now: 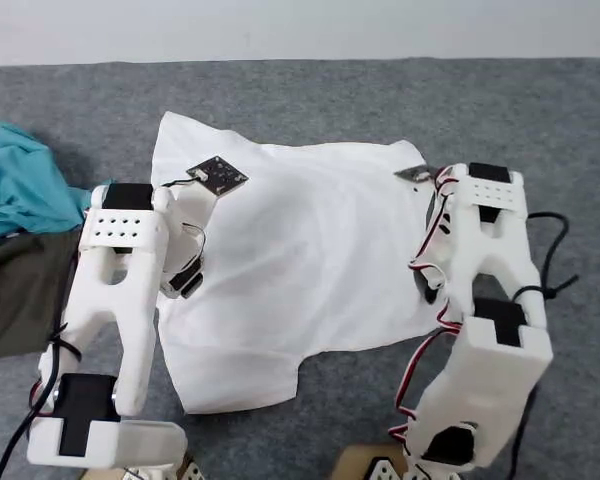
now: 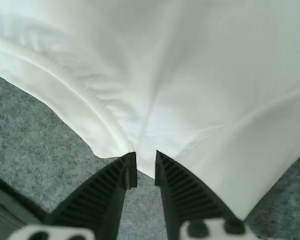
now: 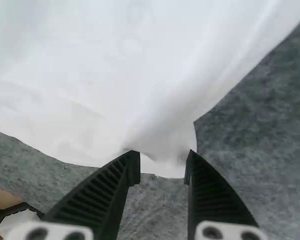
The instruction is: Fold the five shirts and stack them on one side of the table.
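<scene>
Jaws of our left gripper are hovering over the left edge of the white shirt. They are standing almost together with nothing between them, and creases are fanning out in the cloth below. Further left, a teal shirt and a dark shirt are lying heaped at the edge of the table, not yet folded. The white shirt is lying spread over the middle of the table, between our two arms.

On the right, the jaws of our right gripper are standing wider apart. They are still part open at the shirt's right edge, not yet holding the cloth.

As we are judging it, we are preparing a fold with neither edge pinched yet. The left gripper has no bite on the cloth yet; once it does, we are planning a slow lift to guard against the cloth slipping out. We are aiming to raise both grippers together and at the same height, so the span between them is hanging evenly rather than sagging or twisting. We are also aiming to carry the held edges across in one arc, without dragging the rest of the shirt over the felt. Before opening either gripper, we are wanting the edges lined up and the cloth lying flat. Letting go on one side early is likely to skew the fold.
</scene>
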You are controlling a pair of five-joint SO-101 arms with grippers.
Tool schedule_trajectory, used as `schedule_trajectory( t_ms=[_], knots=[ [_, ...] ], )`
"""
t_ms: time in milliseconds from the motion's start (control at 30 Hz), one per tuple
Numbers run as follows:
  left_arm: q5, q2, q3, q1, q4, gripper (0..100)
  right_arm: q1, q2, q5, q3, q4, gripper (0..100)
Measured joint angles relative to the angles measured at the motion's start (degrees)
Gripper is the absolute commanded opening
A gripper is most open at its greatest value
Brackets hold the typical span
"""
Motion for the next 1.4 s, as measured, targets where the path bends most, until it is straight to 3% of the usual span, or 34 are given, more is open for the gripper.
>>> schedule_trajectory(
  t_ms=[233,433,800,967,1133,1400],
  knots=[
    [0.0,0.0,0.0,0.0,0.0,7,0.0,4.3,-1.9,-0.4,0.0,16.0],
    [0.0,0.0,0.0,0.0,0.0,7,0.6,5.9,-2.3,-1.8,0.6,3.9],
    [0.0,0.0,0.0,0.0,0.1,7,9.3,6.5,1.8,-0.9,4.4,3.1],
    [0.0,0.0,0.0,0.0,0.1,7,10.0,6.5,2.2,-0.9,4.4,4.4],
    [0.0,-0.4,0.0,0.0,1.1,7,10.0,6.5,2.2,-1.8,6.3,19.2],
    [0.0,-0.4,-0.1,0.0,2.2,7,9.0,2.9,2.3,-7.0,9.9,20.8]
  ],
)
